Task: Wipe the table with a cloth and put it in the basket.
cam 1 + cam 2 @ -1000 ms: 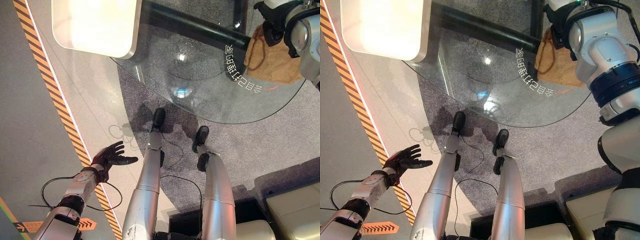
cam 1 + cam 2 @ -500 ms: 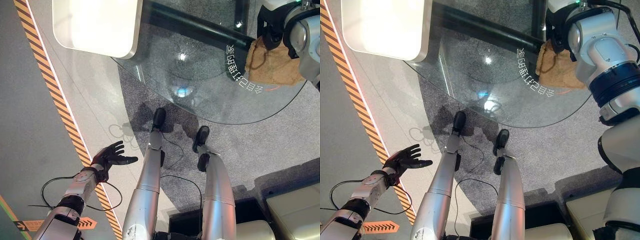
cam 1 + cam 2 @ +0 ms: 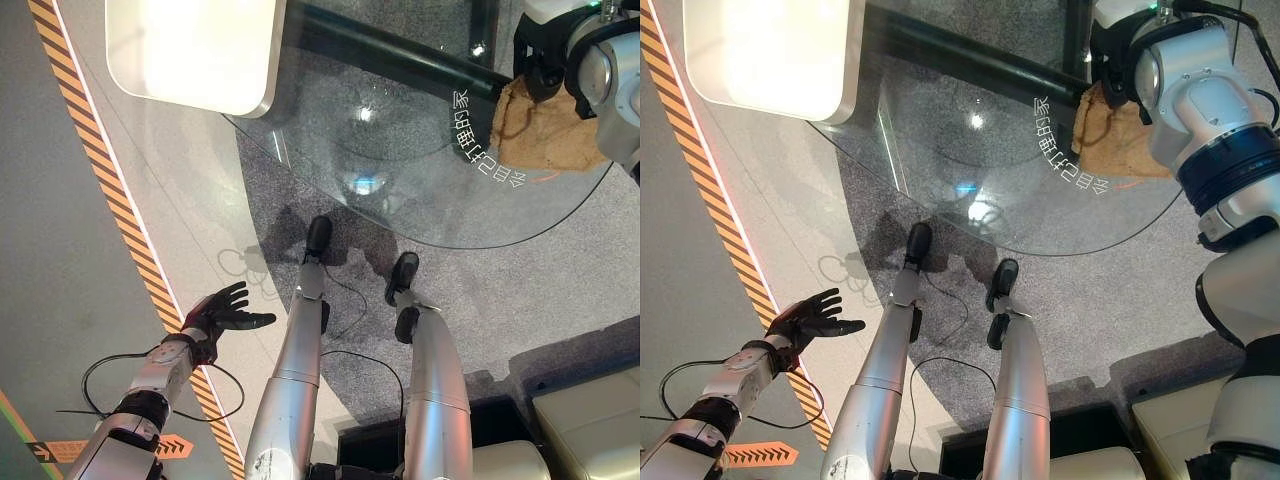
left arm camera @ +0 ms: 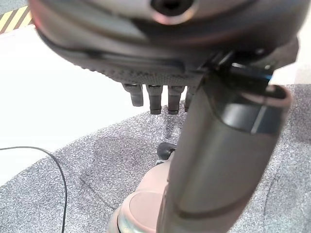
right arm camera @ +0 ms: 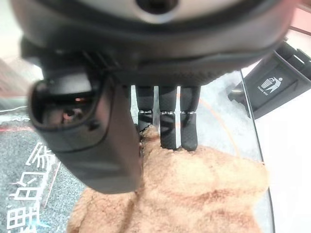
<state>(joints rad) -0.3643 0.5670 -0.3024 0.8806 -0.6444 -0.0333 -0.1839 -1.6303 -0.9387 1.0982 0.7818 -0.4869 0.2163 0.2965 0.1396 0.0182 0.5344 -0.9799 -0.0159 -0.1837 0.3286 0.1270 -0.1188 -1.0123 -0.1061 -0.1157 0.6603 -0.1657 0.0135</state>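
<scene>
I have the right hand (image 5: 165,121) laid on the tan cloth (image 5: 194,194) near the far right edge of the glass table (image 3: 400,190), fingers straight and pressing down rather than gripping, which suits wiping. The left hand (image 3: 222,312) hangs open and empty low at my side, clear of the work

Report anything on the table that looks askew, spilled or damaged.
Nothing spilled or broken. The tan cloth lies rumpled near the glass table's right edge, with the right hand resting its fingers on it. The left hand hangs open off the table.
</scene>
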